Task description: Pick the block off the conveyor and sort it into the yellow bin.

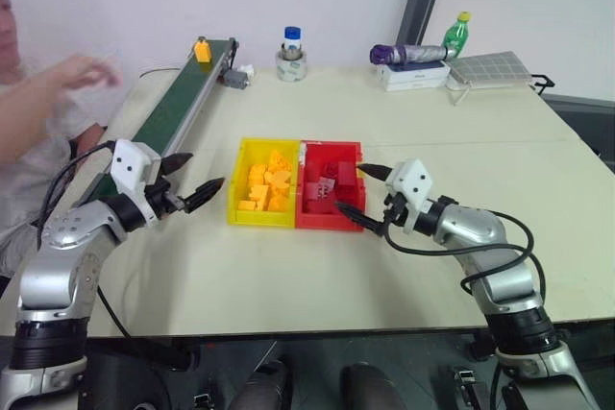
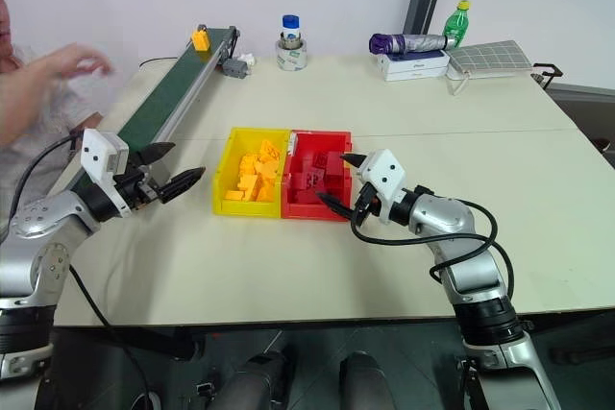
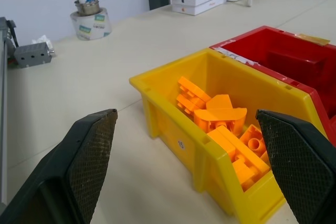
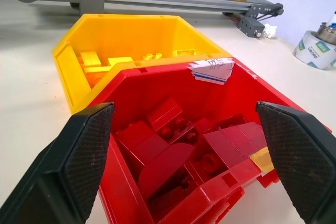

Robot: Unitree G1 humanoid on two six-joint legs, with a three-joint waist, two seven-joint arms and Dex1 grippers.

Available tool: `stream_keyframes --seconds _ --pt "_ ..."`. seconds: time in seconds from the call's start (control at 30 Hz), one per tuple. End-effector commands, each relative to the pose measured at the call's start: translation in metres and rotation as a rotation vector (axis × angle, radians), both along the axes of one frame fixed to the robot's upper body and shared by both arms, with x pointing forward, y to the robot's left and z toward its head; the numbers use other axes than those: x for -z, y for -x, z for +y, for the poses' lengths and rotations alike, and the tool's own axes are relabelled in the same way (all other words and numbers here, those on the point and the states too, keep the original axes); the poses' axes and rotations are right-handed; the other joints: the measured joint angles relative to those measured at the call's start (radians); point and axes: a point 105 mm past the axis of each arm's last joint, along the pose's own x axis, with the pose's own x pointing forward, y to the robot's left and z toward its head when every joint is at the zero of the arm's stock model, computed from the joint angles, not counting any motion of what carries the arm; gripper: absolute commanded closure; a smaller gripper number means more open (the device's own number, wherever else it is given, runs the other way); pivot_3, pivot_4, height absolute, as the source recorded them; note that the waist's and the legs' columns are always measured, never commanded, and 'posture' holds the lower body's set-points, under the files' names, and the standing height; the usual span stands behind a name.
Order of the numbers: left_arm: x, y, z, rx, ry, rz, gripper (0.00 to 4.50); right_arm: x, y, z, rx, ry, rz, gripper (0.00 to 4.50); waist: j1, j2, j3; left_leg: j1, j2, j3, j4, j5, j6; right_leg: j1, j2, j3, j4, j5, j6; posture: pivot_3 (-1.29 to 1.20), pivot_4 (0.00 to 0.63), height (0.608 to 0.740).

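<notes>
Fingers [image 1: 204, 188] well apart from block [image 1: 202, 49]

Table [image 1: 404, 122]; conveyor [image 1: 178, 108], yellow bin [image 1: 242, 184], red bin [image 1: 327, 220].

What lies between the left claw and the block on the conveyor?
In the left eye view, only the conveyor belt's bare dark-green stretch lies between the open left claw and the block at its far end.
</notes>
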Motion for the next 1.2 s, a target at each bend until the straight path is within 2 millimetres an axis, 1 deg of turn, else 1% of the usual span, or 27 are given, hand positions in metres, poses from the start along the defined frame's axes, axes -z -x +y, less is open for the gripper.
stream_keyframes --seconds 0.03,0.17,0.3,0.4,0.47,0.63,0.7,0.8,0.87,0.97,1.2 --pt "-0.014 0.006 0.001 0.011 0.016 -0.058 0.04 -0.011 0.003 0.004 -0.018 -0.015 -0.048 0.00 0.000 0.000 0.000 0.000 0.000 0.000 0.000 0.000 0.000 0.000 0.000 0.000 0.000 0.000 0.000 0.00 0.150 0.740" --pt "-0.016 0.008 0.012 -0.070 0.018 -0.083 0.04 -0.011 0.004 0.003 -0.019 -0.013 -0.047 0.00 -0.001 0.000 0.000 0.000 0.000 0.000 0.000 0.000 0.000 0.000 0.000 0.000 0.000 0.000 0.000 0.00 0.150 0.740" --pt "-0.010 0.017 0.017 -0.089 0.011 -0.078 0.04 -0.010 0.002 0.005 -0.026 -0.014 -0.045 0.00 0.000 0.000 0.000 0.000 0.000 0.000 0.000 0.000 0.000 0.000 0.000 0.000 0.000 0.000 0.000 0.00 0.150 0.740" --pt "-0.013 0.021 0.026 -0.117 0.051 -0.100 0.04 -0.011 0.002 0.006 -0.031 -0.014 -0.045 0.00 0.000 0.000 0.000 0.000 0.000 0.000 0.000 0.000 0.000 0.000 0.000 0.000 0.000 0.000 0.000 0.00 0.150 0.740" --pt "-0.016 0.024 0.043 -0.202 0.072 -0.151 0.04 -0.011 0.002 0.006 -0.033 -0.014 -0.046 0.00 0.000 0.000 0.000 0.000 0.000 0.000 0.000 0.000 0.000 0.000 0.000 0.000 0.000 0.000 0.000 0.00 0.150 0.740" --pt "-0.007 0.039 0.095 -0.429 0.122 -0.179 0.04 -0.010 0.001 0.006 -0.040 -0.012 -0.042 0.00 -0.002 0.000 0.000 0.000 0.000 0.000 -0.001 0.000 0.000 -0.001 0.000 0.000 0.000 0.000 0.000 0.00 0.150 0.740" --pt "-0.006 0.043 0.108 -0.496 0.174 -0.178 0.04 -0.010 0.001 0.006 -0.043 -0.008 -0.044 0.00 0.000 0.000 0.000 0.000 0.000 0.000 -0.001 0.000 0.000 -0.001 0.000 0.000 0.000 0.000 0.000 0.00 0.150 0.740" --pt "-0.004 0.043 0.125 -0.639 0.192 -0.177 0.04 -0.010 0.000 0.008 -0.048 -0.009 -0.045 0.00 0.005 0.000 0.000 0.000 0.000 0.000 -0.001 0.000 0.000 0.000 0.000 0.000 0.000 0.000 0.000 0.00 0.150 0.740" --pt "-0.004 0.042 0.125 -0.664 0.232 -0.181 0.04 -0.010 0.000 0.009 -0.053 -0.013 -0.047 0.00 0.006 0.000 0.000 0.000 0.000 0.000 -0.001 0.000 0.000 0.001 0.000 0.000 -0.001 0.000 0.000 0.00 0.150 0.740" --pt "-0.003 0.043 0.120 -0.660 0.226 -0.193 0.04 -0.011 0.000 0.010 -0.058 -0.012 -0.049 0.00 0.002 0.000 0.000 0.000 0.000 0.000 0.000 0.000 0.000 0.001 0.000 0.000 -0.001 0.000 0.000 0.00 0.150 0.740" --pt "0.001 0.043 0.120 -0.663 0.229 -0.191 0.04 -0.011 -0.001 0.009 -0.057 -0.010 -0.051 0.00 -0.001 0.000 0.000 0.000 0.000 0.001 -0.001 0.000 0.000 0.000 0.000 0.000 0.000 0.000 0.000 0.00 0.150 0.740"
